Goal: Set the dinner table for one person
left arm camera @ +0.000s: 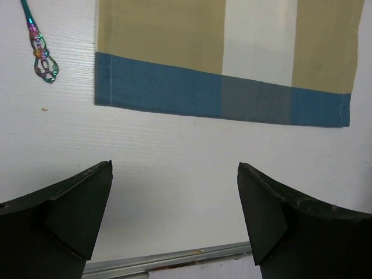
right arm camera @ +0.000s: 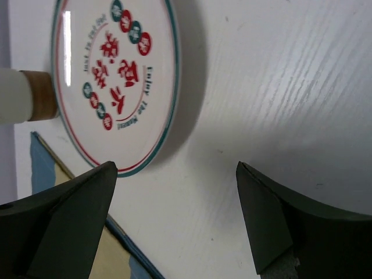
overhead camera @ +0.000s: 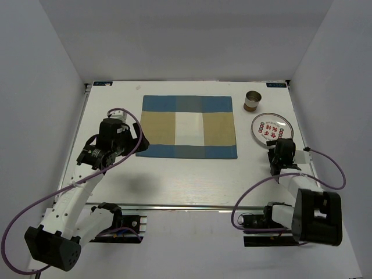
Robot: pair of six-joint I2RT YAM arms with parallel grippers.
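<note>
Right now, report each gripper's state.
Left gripper: open, holding nothing.
Right gripper: open, holding nothing.

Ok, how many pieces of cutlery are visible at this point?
1. An iridescent cutlery handle lies on the dinner table, beside the checked placemat, seen only by the left wrist camera. The rest of it is cut off, and more may lie out of view.

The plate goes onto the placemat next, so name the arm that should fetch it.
Right. The right gripper hangs open just short of the plate, whose rim lies right ahead of its fingers. The left gripper is on the other side of the placemat, away from the plate.
</note>
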